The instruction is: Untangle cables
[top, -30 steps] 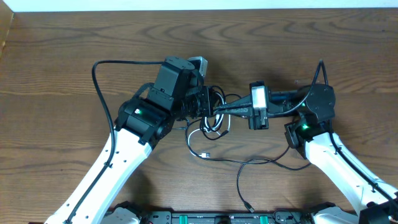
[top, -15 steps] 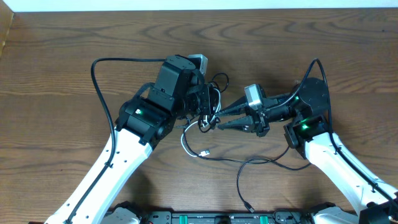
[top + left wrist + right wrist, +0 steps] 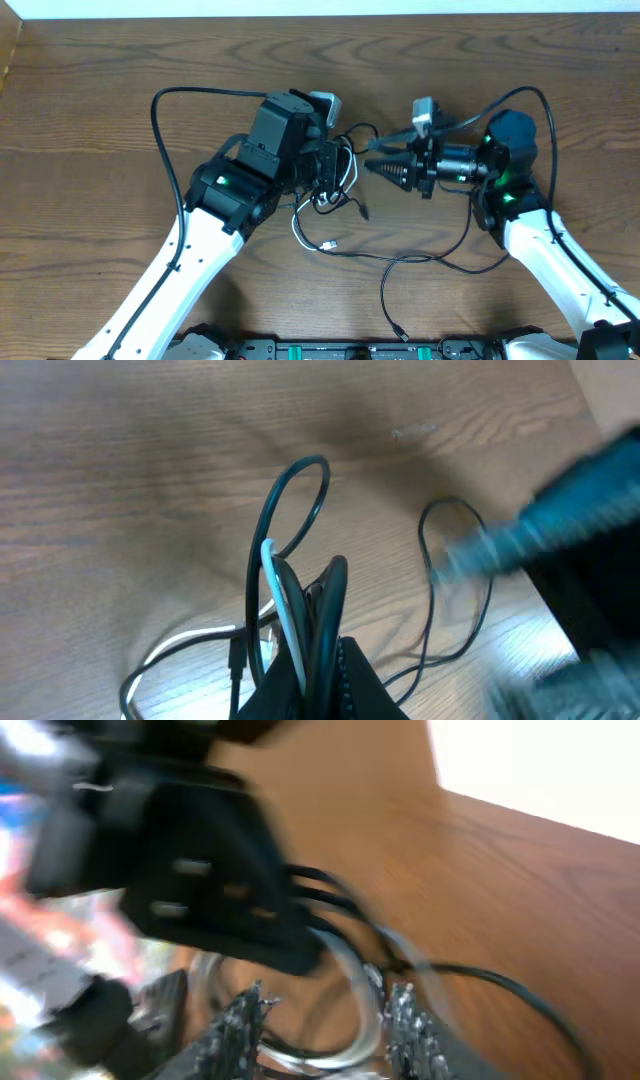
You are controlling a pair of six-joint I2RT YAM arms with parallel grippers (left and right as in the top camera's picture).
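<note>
The cables form a small tangle of thin black cords and one white cord at the table's middle. My left gripper is shut on the bundle; in the left wrist view black and white strands run up between its fingers, with a black loop standing above. A white strand and a long black one trail toward the front edge. My right gripper points left, just right of the tangle. It is open and blurred, with a silver loop just beyond its fingertips, not pinched.
Thick black robot wires arc over the left arm and the right arm. A black rail lines the front edge. The trailing black cord ends in a plug near that rail. The wooden table ends at the white wall at the back.
My right gripper has opened, let go of the tangle and pulled back to the right, rolling as it went. The left gripper has kept its hold; the loose strands have shifted slightly.
</note>
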